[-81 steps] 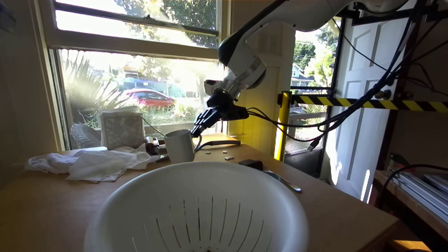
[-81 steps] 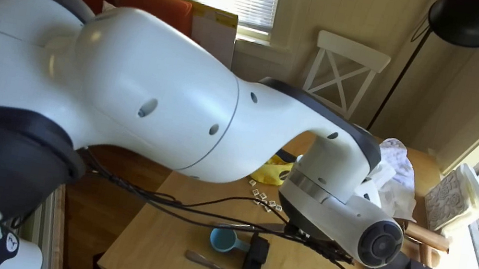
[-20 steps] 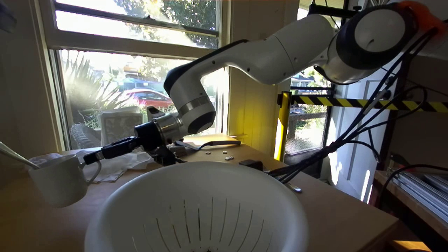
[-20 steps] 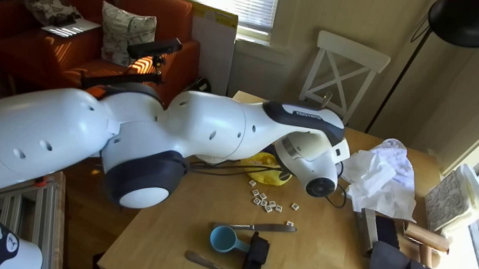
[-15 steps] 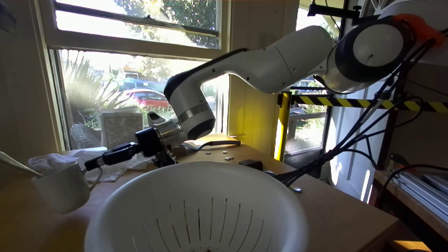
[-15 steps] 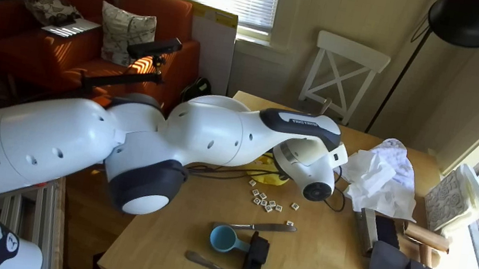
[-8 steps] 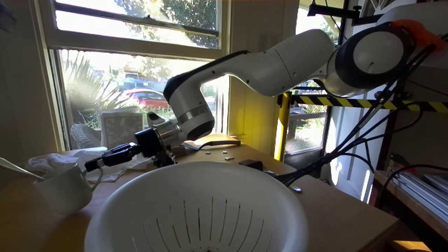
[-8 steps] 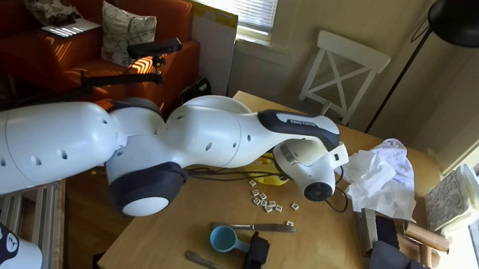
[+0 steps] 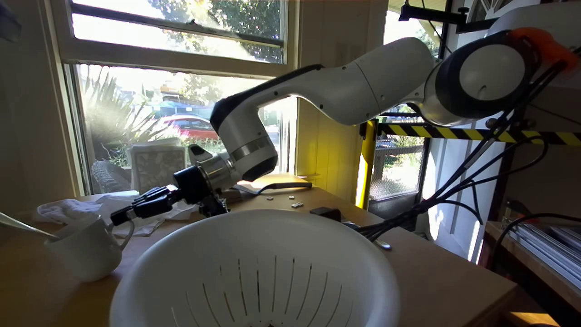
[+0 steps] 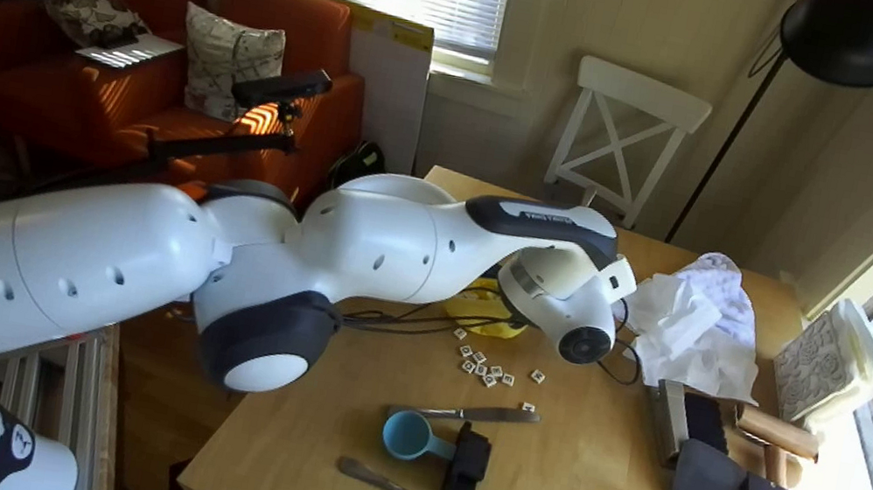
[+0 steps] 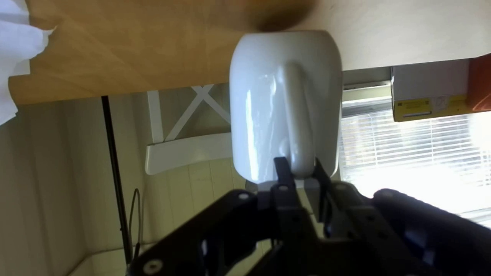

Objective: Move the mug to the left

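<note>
1. Setting the white mug (image 9: pixel 84 252) down softly looked like the step in hand to me. It was already at the lower left of the frame in an exterior view, tilted, top leaning left.
2. Leveling it with a slow wrist turn seemed smart, so the base would meet the table (image 9: pixel 435 277) flat instead of on one edge. Couldn't tell whether it was touching or just above.
3. Gentle was the way to go: a utensil (image 9: pixel 27 225) poked out of the mouth toward the left edge, and a jerk could've tipped the lot. I'd have avoided swinging right too, since the colander (image 9: pixel 254 236) filled the lower center.
4. Letting go only made sense once the mug stood by itself, then backing straight off.
5. As for position, the gripper (image 11: pixel 301 166) was pinching the mug's handle (image 11: pixel 297 115) from both sides, up near the rim.
6. In the wrist view the mug's body was just beyond the fingertips, upper center of the frame. In an exterior view the Franka arm (image 10: pixel 368 229) blocked it completely.
</note>
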Controlling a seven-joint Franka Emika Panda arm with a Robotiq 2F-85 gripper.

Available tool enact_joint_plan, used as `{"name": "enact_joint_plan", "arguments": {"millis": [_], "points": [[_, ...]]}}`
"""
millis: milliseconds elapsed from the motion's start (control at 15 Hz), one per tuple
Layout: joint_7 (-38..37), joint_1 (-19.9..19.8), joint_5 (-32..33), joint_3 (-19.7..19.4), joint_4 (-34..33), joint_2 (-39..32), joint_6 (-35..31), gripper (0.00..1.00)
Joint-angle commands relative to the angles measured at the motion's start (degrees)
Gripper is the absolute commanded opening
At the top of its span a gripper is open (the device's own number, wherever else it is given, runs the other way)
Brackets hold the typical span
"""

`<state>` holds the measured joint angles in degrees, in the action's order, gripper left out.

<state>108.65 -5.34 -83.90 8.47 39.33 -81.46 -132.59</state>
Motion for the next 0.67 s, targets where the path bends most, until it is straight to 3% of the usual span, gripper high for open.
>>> {"name": "enact_joint_plan", "arguments": {"millis": [0,600], "points": [[-3.0,0.8,2.7,-2.5,-2.8,-1.4,0.8,0.04],[-9.1,2.0,8.3,-9.0,-3.4,-1.2,0.6,0.04]]}}
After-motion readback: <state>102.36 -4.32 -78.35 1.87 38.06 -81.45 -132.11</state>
